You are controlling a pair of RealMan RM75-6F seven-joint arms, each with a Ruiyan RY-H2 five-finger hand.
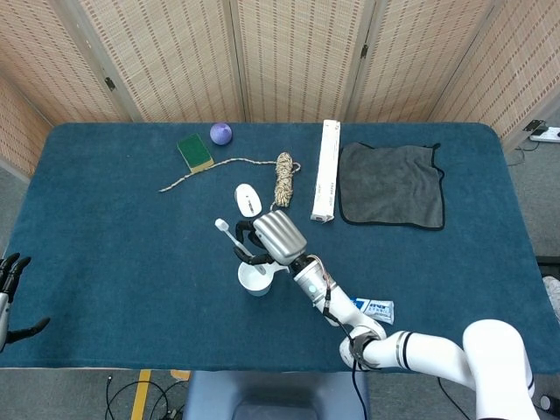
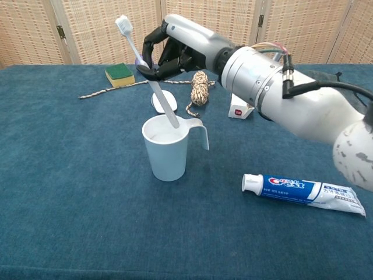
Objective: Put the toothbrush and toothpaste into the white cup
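My right hand grips the white toothbrush by the middle of its handle, bristles up and tilted left. The handle's lower end hangs just over the mouth of the white cup, at its rim. The cup stands upright with its handle to the right. The toothpaste tube lies flat on the blue cloth to the right of the cup, cap toward the cup. My left hand shows only at the far left edge of the head view, fingers apart, holding nothing.
Behind the cup lie a white mouse, a coiled rope with a loose tail, a green sponge, a purple ball, a long white box and a grey cloth. Screens back the table.
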